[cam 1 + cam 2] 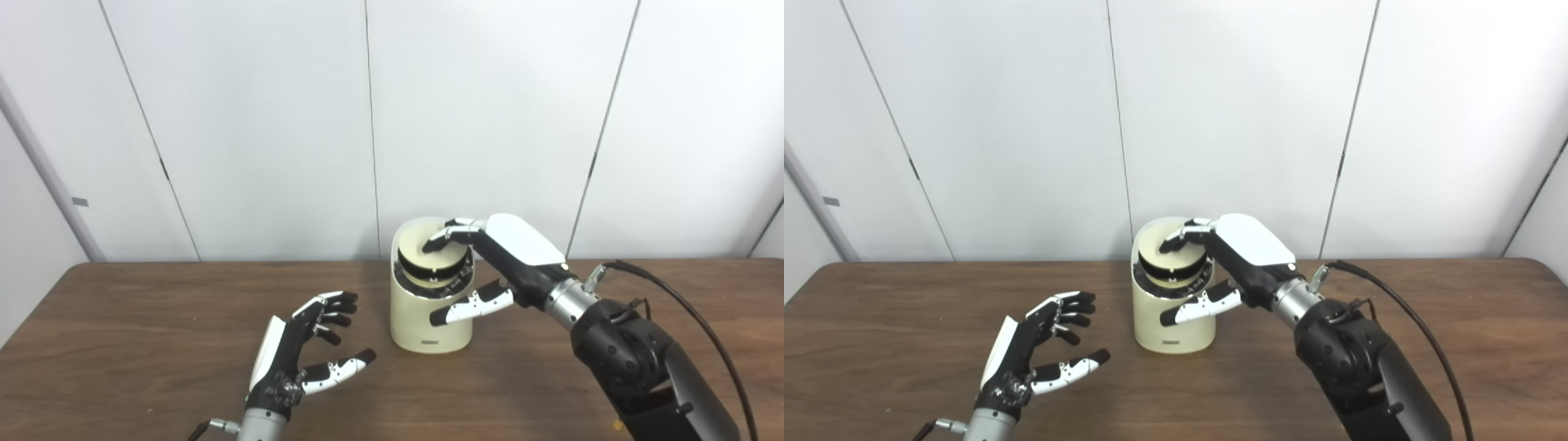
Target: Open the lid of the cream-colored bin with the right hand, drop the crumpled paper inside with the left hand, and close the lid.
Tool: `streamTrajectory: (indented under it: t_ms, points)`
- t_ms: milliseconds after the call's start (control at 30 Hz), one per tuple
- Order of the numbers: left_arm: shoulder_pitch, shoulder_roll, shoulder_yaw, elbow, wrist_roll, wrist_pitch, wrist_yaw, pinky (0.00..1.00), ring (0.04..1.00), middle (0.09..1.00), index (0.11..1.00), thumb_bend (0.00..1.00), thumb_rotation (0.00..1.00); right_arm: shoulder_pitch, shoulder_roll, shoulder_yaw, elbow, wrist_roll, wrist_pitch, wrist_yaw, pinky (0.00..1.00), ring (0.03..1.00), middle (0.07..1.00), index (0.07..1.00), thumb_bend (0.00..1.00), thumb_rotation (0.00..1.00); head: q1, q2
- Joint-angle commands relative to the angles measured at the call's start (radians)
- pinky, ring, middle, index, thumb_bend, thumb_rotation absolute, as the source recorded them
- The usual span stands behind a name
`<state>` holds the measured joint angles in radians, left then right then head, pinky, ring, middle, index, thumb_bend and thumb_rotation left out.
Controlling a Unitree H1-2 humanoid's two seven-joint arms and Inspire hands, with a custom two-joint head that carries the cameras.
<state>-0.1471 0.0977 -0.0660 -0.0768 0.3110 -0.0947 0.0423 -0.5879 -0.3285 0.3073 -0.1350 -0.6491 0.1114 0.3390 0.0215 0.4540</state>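
Observation:
The cream-colored bin stands upright at the table's middle, near the back. Its round lid sits tilted in the top opening, with a dark rim showing beneath it. My right hand reaches over the bin from the right. Its fingertips rest on the lid's top, and its thumb hangs apart in front of the bin wall. My left hand hovers low to the left of the bin, fingers spread and palm empty. No crumpled paper shows in either view.
The brown wooden table runs the full width of the view. White wall panels stand close behind the bin. A black cable arcs from my right wrist over the table's right side.

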Motion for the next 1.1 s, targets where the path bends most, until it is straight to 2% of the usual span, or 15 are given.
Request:
streamTrajectory:
  t_ms: [0,133,633,900,1067]
  points:
    - [-0.024,-0.001,0.003,-0.042,0.007,-0.01,0.009,0.54,0.665,0.717,0.744,0.69,0.06,-0.03,-0.01,-0.01,-0.036,0.001,-0.003,0.009,0.91,0.892,0.73,0.713,0.77,0.53,0.001,0.0]
    - [-0.026,-0.005,0.003,-0.046,0.015,-0.006,0.014,0.53,0.659,0.712,0.738,0.7,0.06,-0.028,-0.007,-0.006,-0.046,-0.006,0.014,0.033,0.94,0.902,0.741,0.719,0.77,0.52,0.003,0.008]
    - [-0.029,-0.009,0.001,-0.048,0.011,-0.003,0.009,0.54,0.661,0.71,0.738,0.7,0.08,-0.021,-0.006,0.004,-0.043,-0.014,-0.017,0.05,0.93,0.88,0.716,0.709,0.77,0.52,0.01,0.022]
    - [-0.028,-0.011,0.004,-0.057,0.005,0.006,0.005,0.54,0.663,0.71,0.738,0.69,0.05,-0.013,-0.01,0.01,-0.04,-0.02,-0.027,0.047,0.96,0.88,0.707,0.707,0.75,0.52,0.011,0.03]
    - [-0.025,-0.009,0.004,-0.06,0.005,0.005,0.006,0.53,0.657,0.709,0.736,0.69,0.05,-0.006,-0.009,0.015,-0.042,-0.042,-0.012,0.051,1.0,0.872,0.705,0.705,0.76,0.55,0.013,0.035]
